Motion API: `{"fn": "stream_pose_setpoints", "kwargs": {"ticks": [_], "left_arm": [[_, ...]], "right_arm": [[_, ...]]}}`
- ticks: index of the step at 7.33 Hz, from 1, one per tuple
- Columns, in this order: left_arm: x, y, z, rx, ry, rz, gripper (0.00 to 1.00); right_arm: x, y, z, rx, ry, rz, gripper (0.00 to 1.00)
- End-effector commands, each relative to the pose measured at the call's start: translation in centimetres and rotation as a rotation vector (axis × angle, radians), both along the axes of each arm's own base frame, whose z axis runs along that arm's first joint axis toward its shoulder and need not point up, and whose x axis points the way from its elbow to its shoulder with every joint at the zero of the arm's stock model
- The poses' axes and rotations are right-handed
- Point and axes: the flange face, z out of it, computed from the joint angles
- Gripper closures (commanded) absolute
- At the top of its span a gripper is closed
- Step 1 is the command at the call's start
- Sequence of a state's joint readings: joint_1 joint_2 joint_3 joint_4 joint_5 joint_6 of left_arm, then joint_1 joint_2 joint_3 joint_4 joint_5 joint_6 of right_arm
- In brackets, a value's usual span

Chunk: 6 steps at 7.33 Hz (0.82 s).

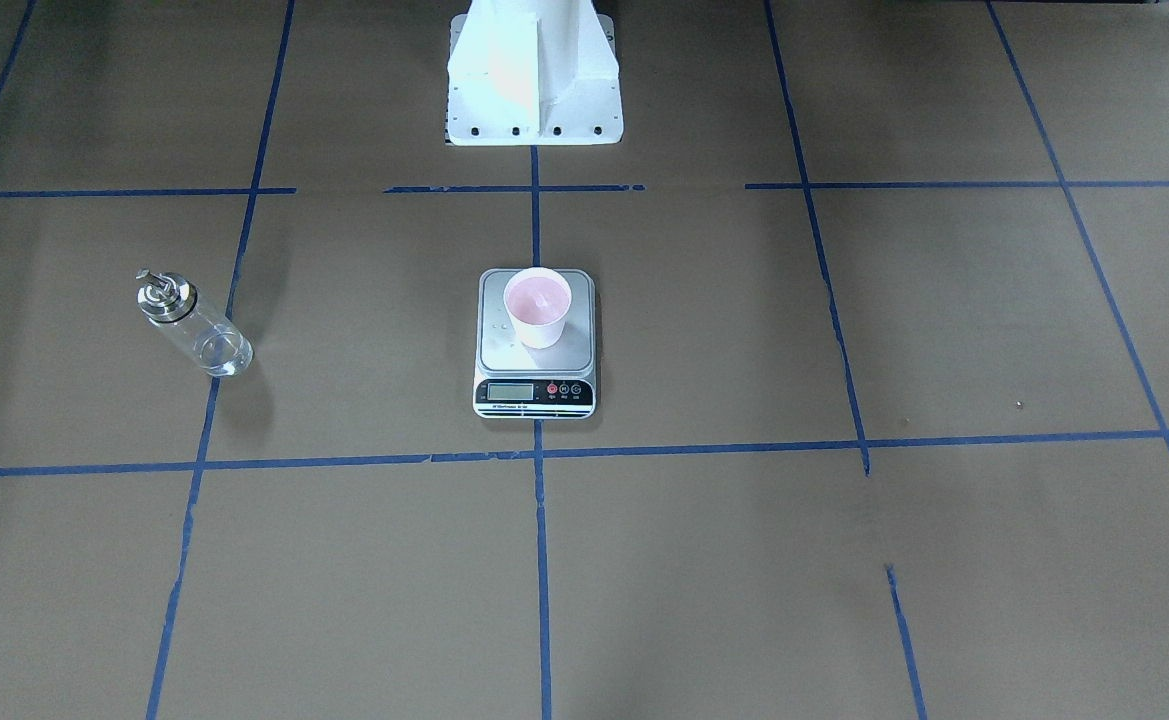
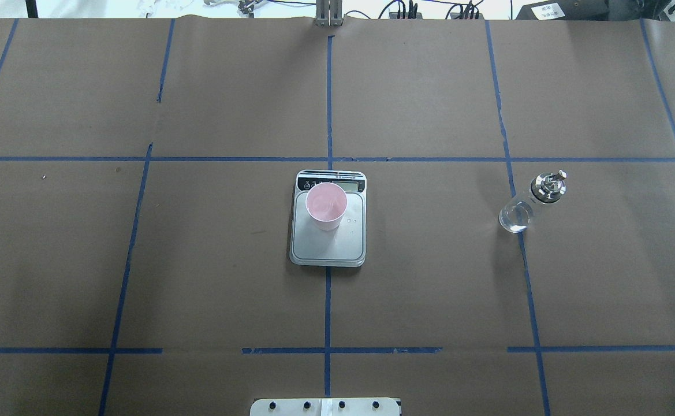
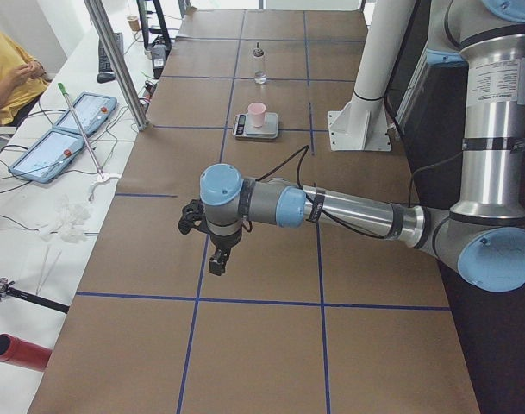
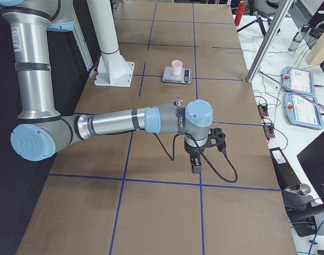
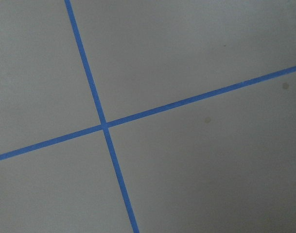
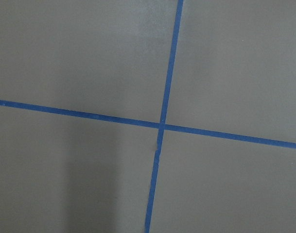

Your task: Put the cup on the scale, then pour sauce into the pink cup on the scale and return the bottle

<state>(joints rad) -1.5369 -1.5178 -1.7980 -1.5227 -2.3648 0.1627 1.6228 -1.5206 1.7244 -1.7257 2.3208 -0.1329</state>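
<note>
Our left gripper (image 3: 219, 261) hangs fingers-down over the table (image 2: 227, 277) near its left end, and our right gripper (image 4: 196, 166) does the same near the right end; we see them only from the side and cannot tell how far the jaws stand apart. We find the cup (image 2: 326, 205) upright on the scale (image 2: 328, 245), toward its display end. We see the bottle (image 2: 529, 203) upright on a blue tape line (image 2: 525, 271), well apart on the robot's right
</note>
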Motion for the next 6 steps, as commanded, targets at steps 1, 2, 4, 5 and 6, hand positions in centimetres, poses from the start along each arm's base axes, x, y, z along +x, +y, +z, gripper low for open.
{"fn": "stream_pose_setpoints", "kwargs": {"ticks": [1,2,4,5,6], "left_arm": [[-0.2,0.5,0.6,-0.034,-0.011,-0.018,0.00],[-0.1,0.5,0.5,-0.037,-0.009,-0.021,0.00],[-0.1,0.1,0.6,-0.035,-0.012,-0.020,0.00],[-0.2,0.7,1.0,-0.050,-0.010,-0.022,0.00],[-0.2,1.1,1.8,-0.083,-0.012,-0.023,0.00]], "right_arm": [[0.0,0.5,1.0,-0.073,-0.008,0.058,0.00],[0.0,0.5,1.0,-0.105,-0.012,0.089,0.00],[-0.1,0.3,0.9,-0.105,-0.012,0.092,0.00],[-0.2,0.3,1.0,-0.107,-0.012,0.090,0.00],[-0.6,0.3,1.1,-0.113,-0.010,0.082,0.00]]}}
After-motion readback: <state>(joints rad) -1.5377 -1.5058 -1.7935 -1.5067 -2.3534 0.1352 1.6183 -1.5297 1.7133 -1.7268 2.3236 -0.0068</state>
